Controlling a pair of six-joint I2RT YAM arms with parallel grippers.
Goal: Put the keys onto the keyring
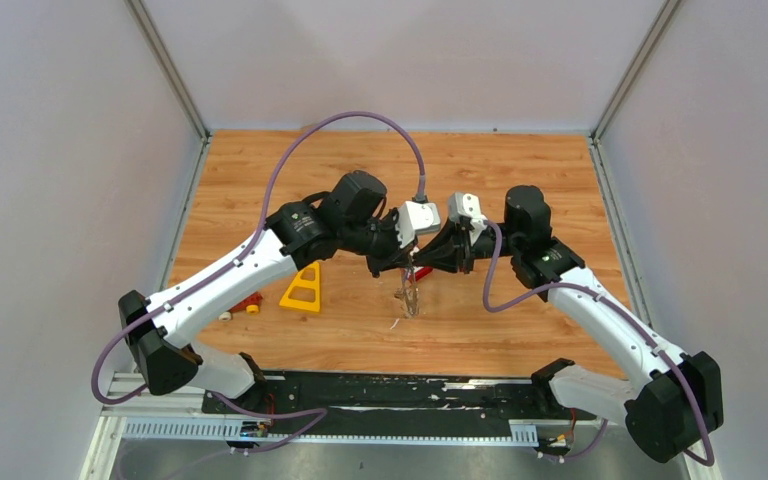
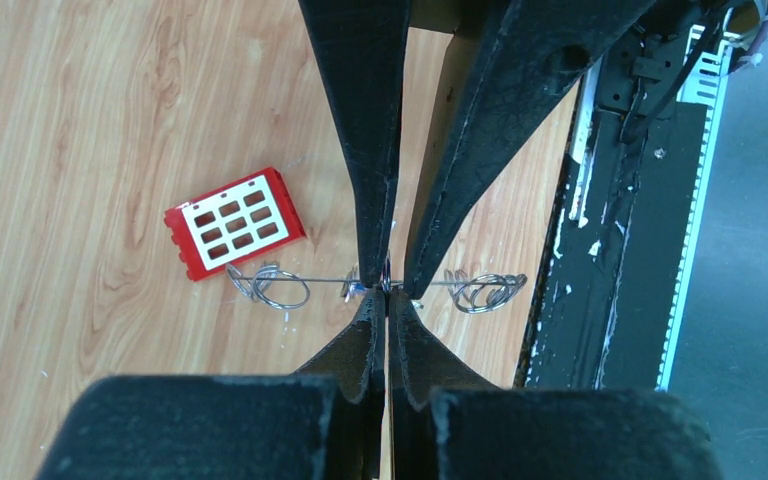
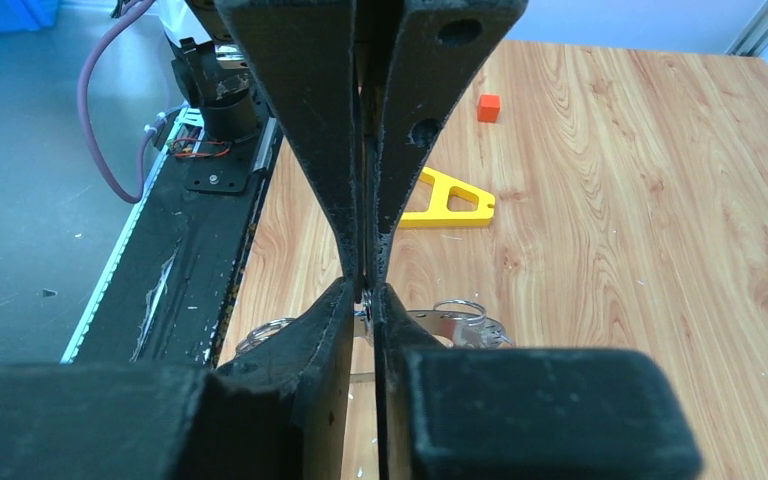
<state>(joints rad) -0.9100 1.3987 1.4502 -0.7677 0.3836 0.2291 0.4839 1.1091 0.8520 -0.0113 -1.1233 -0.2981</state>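
a pale wood worktop (image 1: 520, 180) lies between plain grey walls, with a black rail along its near edge. both arms meet over its middle. the left hand (image 2: 385, 305) is pressed fully together, pinching the thin wire of the keyring (image 2: 475, 292), which is seen edge-on with clusters of small silvery loops on either side of the grip. the right hand (image 3: 368, 298) meets it tip to tip at the same spot on the ring, its gap only a slit; whether it grips anything cannot be told. a red block (image 2: 235, 222) with a white panel of square openings lies just beside the ring, and a yellow triangular frame (image 3: 450, 205) and an orange cube (image 3: 489, 107) lie farther off.
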